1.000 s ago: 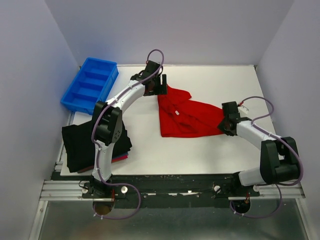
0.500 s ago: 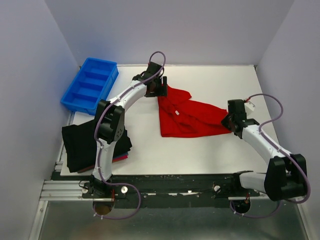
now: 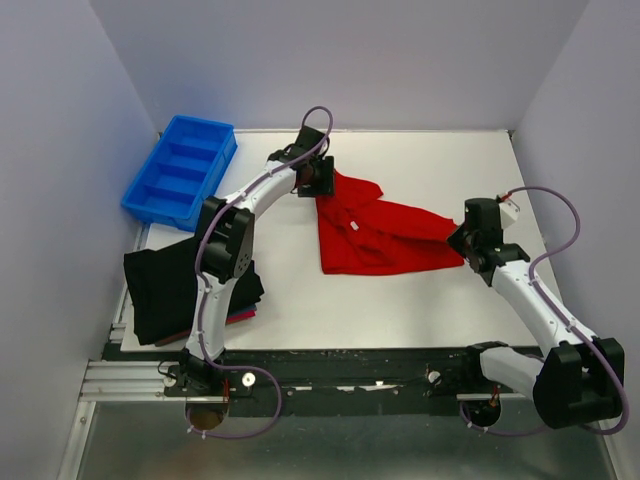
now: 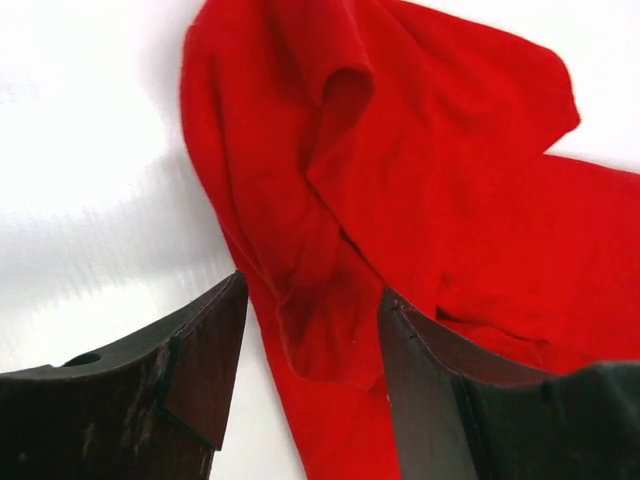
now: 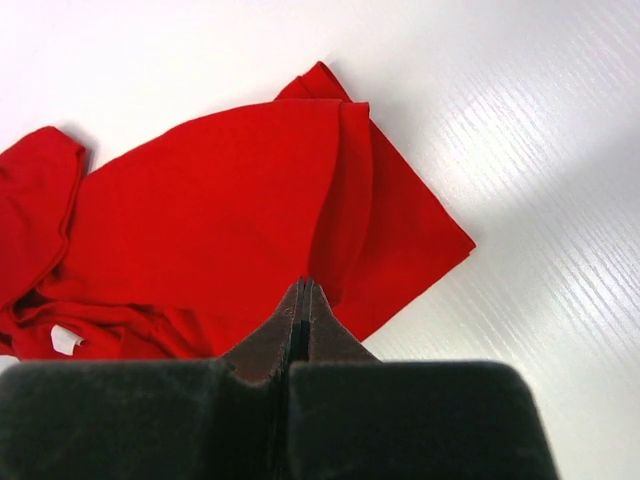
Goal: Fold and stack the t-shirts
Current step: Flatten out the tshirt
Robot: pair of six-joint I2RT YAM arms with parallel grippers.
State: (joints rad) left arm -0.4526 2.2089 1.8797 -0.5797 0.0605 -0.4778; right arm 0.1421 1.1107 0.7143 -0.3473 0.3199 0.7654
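Spread t-shirt (image 3: 375, 238): plain bright red. Folded stack (image 3: 160, 290): black, dark red edge. Bin (image 3: 180, 170) blue, worktop (image 3: 400, 310) white.

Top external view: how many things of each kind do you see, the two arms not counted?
Loose red t-shirt: 1
Stack of folded dark shirts: 1 (number of shirts inside unclear)
Blue bin: 1
Total: 3

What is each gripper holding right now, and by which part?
The right gripper is shut on the bright red cloth t-shirt, pinching a fold near its right-hand edge. The left gripper is open astride the far-left corner, holding nothing yet.
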